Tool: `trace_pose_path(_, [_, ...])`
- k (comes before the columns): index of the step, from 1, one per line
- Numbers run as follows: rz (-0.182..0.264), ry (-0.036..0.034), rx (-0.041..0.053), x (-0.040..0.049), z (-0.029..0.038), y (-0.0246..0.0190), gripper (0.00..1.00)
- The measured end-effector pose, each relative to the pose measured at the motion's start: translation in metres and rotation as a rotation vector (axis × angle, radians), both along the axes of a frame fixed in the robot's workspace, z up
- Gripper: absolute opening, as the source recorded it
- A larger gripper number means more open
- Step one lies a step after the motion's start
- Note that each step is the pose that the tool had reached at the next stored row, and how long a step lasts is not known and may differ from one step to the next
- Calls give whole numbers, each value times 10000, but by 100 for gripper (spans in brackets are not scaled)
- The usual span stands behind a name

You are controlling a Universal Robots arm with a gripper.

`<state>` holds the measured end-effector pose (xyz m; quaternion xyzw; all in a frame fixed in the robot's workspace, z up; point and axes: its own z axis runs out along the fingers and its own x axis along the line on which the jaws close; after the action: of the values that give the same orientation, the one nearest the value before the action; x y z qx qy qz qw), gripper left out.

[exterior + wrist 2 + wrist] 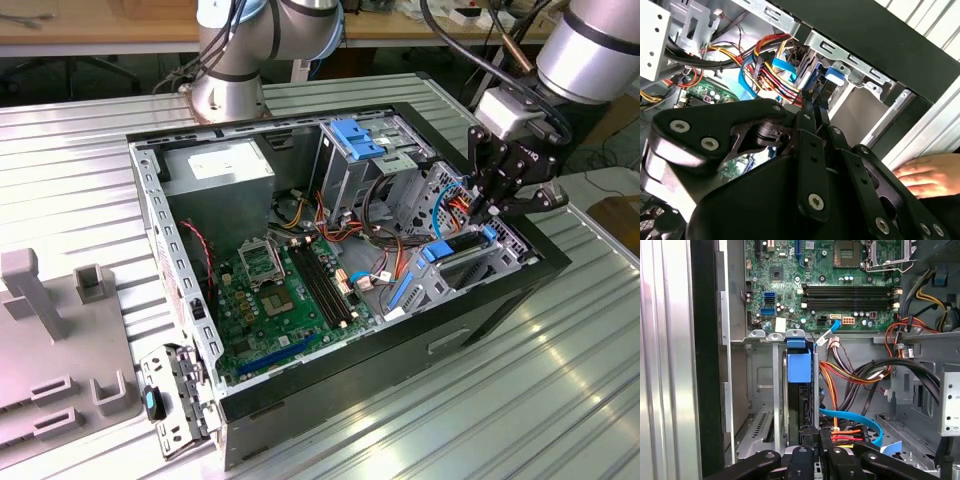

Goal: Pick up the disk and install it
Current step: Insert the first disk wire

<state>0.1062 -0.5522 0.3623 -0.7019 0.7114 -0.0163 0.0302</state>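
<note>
On the exterior view's left we see a grey plastic fixture tray (60,340) sitting on the ribbed metal table (90,140). Moving along, there's the open black desktop computer case (480,310) with its green motherboard (280,300) lying flat inside and a large grey power-supply box with a white label (220,170) at the far end. Further toward the exterior view's right, a grey metal drive cage (470,265) sits at the case's front corner, with a tangle of red, yellow and blue cables (455,205) beside it.

The black end effector (492,208) hangs right over that cage. In the first wrist view its fingers (807,437) are nearly closed, pinching something thin among the cables beside the dark hard drive with bright blue plastic rails (801,375), which stands on edge, already slotted down into the cage bay. In the second wrist view a person's hand (930,175) rests just outside the case wall.
</note>
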Motion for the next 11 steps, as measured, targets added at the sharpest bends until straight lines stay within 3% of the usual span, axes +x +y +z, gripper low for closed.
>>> trace_pose_path(5, [3,0,29,-4,-85,-24,17])
trace_pose_path(7, [47,0,74,-6,-97,-68,17])
trace_pose_path(11, [188,0,105,-10,-106,-84,17])
